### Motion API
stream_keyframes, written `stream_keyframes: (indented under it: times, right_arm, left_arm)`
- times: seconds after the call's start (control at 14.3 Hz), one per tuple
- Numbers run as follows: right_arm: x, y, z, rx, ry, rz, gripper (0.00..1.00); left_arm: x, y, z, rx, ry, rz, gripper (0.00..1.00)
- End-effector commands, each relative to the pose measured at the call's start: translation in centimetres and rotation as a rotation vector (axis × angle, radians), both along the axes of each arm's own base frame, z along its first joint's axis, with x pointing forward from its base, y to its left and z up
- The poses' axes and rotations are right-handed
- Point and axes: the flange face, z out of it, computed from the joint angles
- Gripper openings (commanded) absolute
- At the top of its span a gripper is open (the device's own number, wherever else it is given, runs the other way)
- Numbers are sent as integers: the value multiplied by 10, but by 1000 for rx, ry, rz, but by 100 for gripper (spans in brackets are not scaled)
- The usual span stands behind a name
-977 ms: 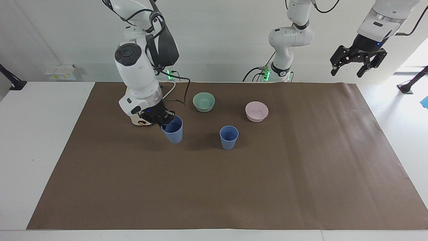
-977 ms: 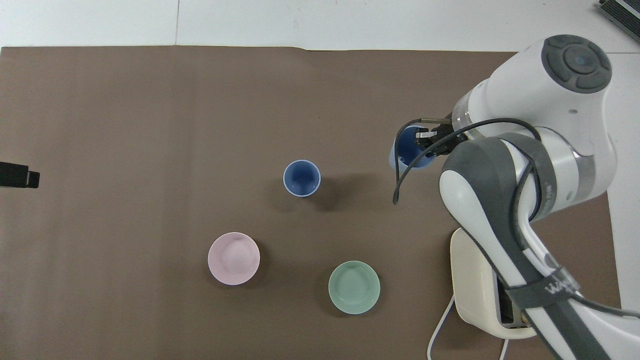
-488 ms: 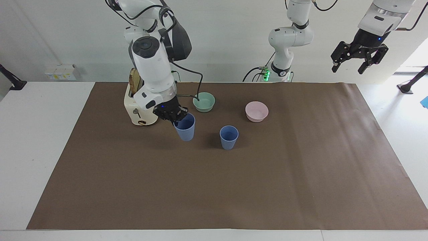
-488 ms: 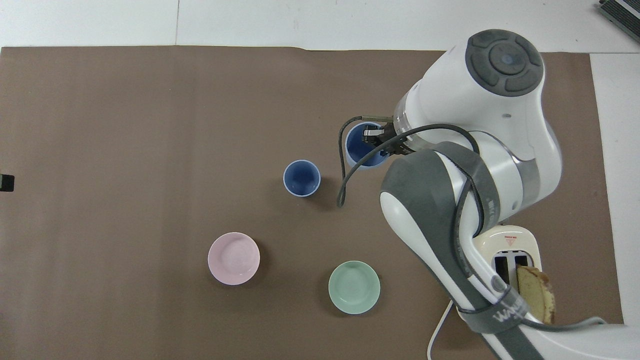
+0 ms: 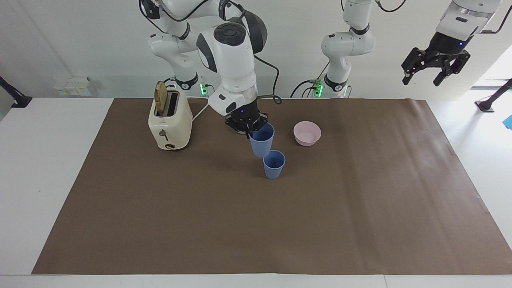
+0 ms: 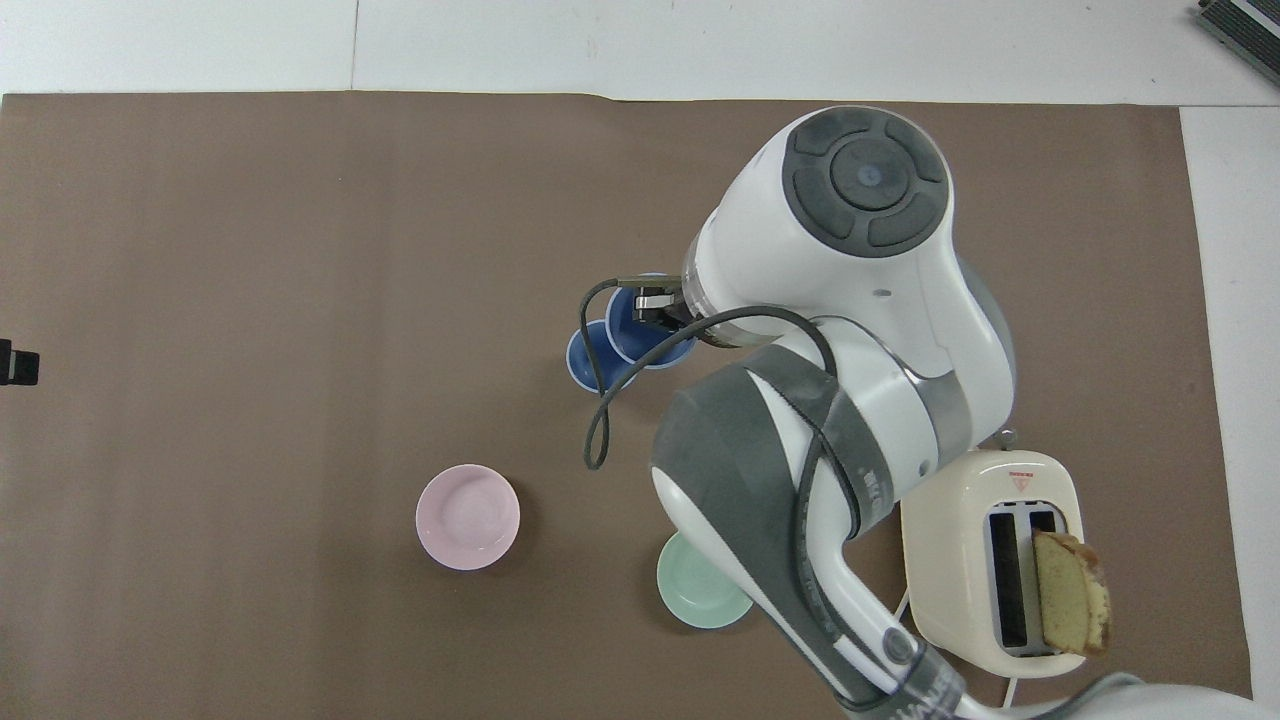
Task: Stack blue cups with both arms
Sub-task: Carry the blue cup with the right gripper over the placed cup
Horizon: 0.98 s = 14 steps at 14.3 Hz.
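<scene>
One blue cup (image 5: 274, 165) (image 6: 584, 366) stands upright on the brown mat (image 5: 360, 200), mid-table. My right gripper (image 5: 251, 127) (image 6: 655, 300) is shut on the rim of the other blue cup (image 5: 262, 143) (image 6: 640, 340). It holds that cup slightly tilted in the air, and the cup's base hangs just over the standing cup's rim, toward the right arm's end. The overhead view shows the held cup overlapping the standing one. My left gripper (image 5: 422, 79) waits open and empty, high over the left arm's end of the table.
A cream toaster (image 5: 170, 120) (image 6: 990, 560) with a slice of bread stands toward the right arm's end. A pink bowl (image 5: 307, 133) (image 6: 467, 517) sits beside the cups, nearer to the robots. A mint-green bowl (image 6: 695, 598) is half hidden under the right arm.
My right arm has carried its blue cup from beside the toaster toward the left arm's end, up to the standing cup. The left gripper has drifted slightly.
</scene>
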Motion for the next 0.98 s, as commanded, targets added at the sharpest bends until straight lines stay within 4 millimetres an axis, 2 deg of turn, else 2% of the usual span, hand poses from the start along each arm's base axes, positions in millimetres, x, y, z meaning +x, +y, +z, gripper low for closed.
stream_keyframes:
  times: [0.0, 0.14, 0.35, 0.49, 0.63, 0.77, 0.91]
  right_arm:
    - [1, 21, -11, 15, 1, -15, 0]
    - [5, 24, -24, 17, 4, -16, 0]
    - [13, 27, -42, 17, 6, -18, 0]
    - [18, 27, -48, 29, -7, -22, 0]
    - [19, 28, -50, 29, -9, -24, 0]
    - [18, 28, -51, 31, -5, -23, 0]
    - [16, 29, -60, 27, 10, -20, 0]
  left_arm:
    - [-5, 4, 2, 16, 10, 13, 100]
    - [-5, 4, 2, 16, 12, 13, 100]
    - [-5, -8, -2, 20, 45, -20, 100]
    - [4, -13, 2, 17, 33, -30, 100]
    - [17, -13, -3, 16, 46, -32, 100]
    - [14, -20, -1, 9, 36, -36, 100]
    - [13, -21, 0, 7, 38, -40, 100]
